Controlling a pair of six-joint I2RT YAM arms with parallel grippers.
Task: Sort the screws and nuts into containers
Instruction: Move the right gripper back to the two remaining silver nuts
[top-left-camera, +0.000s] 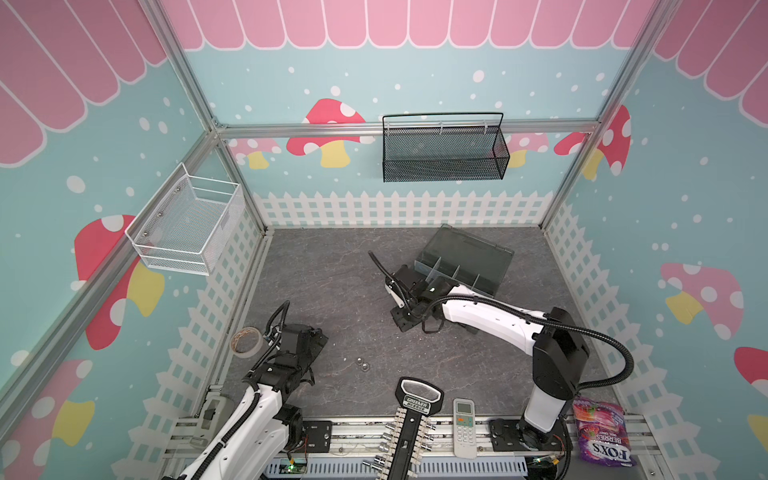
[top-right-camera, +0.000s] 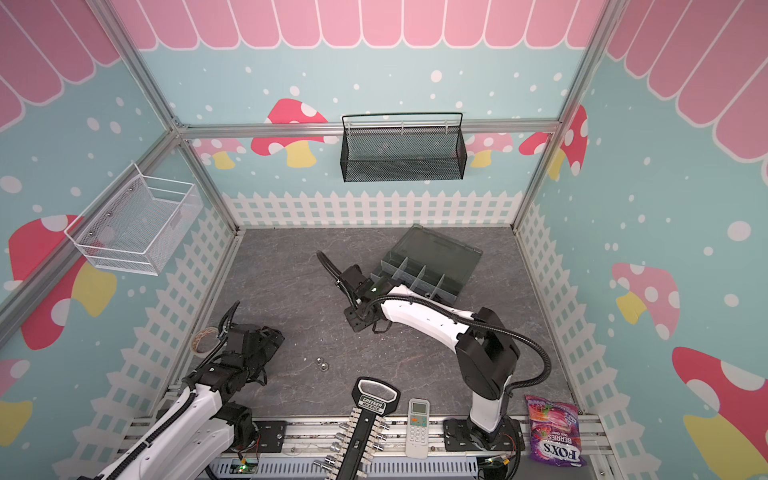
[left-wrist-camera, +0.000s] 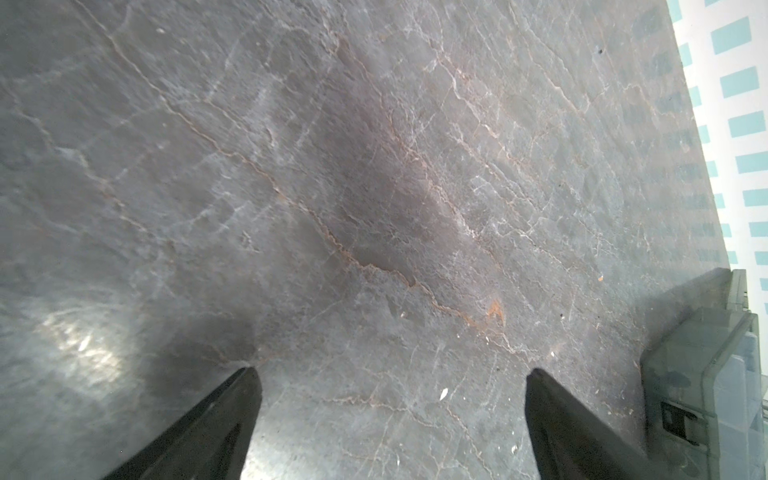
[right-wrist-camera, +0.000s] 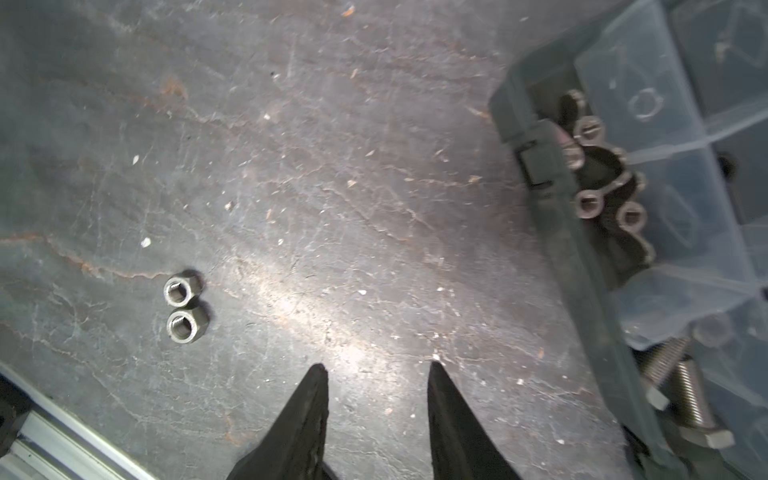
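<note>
Two silver hex nuts (top-left-camera: 362, 363) (top-right-camera: 320, 363) lie side by side on the grey table, toward the front; the right wrist view shows them too (right-wrist-camera: 181, 308). The dark translucent organiser box (top-left-camera: 465, 266) (top-right-camera: 432, 266) stands open at the back right. One of its containers (right-wrist-camera: 552, 232) holds several silver round-headed screws (right-wrist-camera: 588, 203), and another holds silver bolts (right-wrist-camera: 690, 395). My right gripper (right-wrist-camera: 376, 365) (top-left-camera: 404, 321) hangs low over bare table just left of the box, jaws partly open and holding nothing. My left gripper (left-wrist-camera: 392, 370) (top-left-camera: 316, 336) is wide open over bare table at the front left.
A tape roll (top-left-camera: 246, 340) lies by the left wall. Along the front edge are a socket rack (top-left-camera: 409, 432), a white remote (top-left-camera: 464, 428) and a purple candy bag (top-left-camera: 602, 432). A black mesh basket (top-left-camera: 444, 149) and a white wire basket (top-left-camera: 187, 224) hang on the walls.
</note>
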